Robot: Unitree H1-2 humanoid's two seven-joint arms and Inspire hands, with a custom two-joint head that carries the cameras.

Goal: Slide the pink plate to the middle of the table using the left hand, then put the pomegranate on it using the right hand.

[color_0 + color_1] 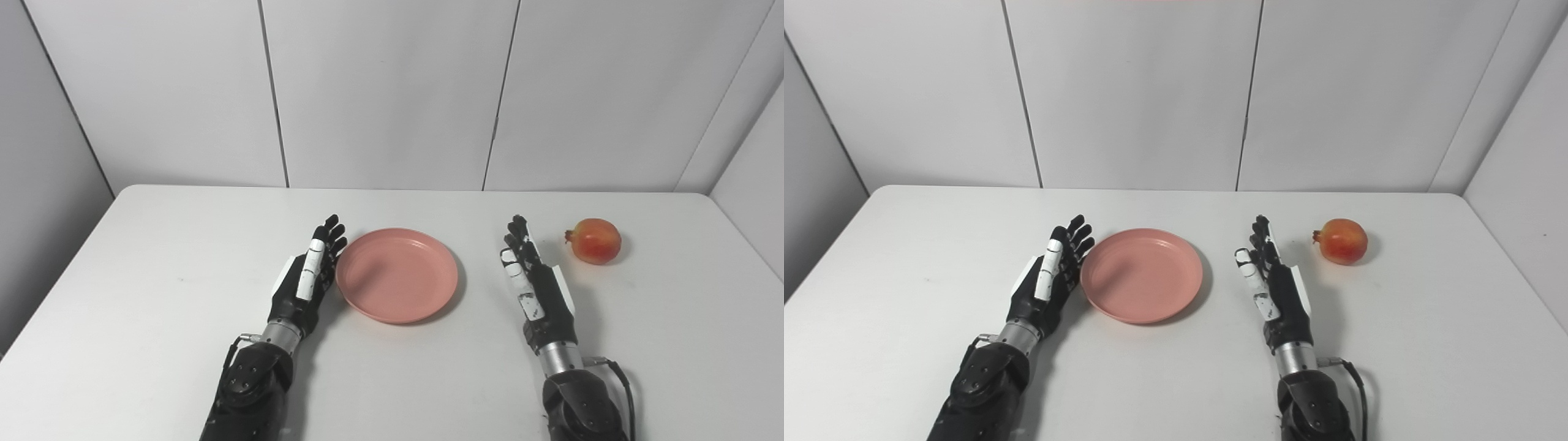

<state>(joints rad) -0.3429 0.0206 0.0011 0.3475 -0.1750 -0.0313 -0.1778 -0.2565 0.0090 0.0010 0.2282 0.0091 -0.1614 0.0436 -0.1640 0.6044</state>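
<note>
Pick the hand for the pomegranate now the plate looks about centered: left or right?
Right. The right hand is open and lies just beside the pomegranate, with bare table between them. The left hand sits against the plate's left side, so the plate would block its reach.

No text, label, brand, number or sign can be read anywhere

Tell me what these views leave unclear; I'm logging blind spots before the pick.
- Left hand against pink plate: both views leave contact with the rim uncertain.
- Pomegranate: its far side and underside face away.
- Right hand: seen edge-on, palm hidden.
- Both forearms: cut off by the bottom edge.
</note>
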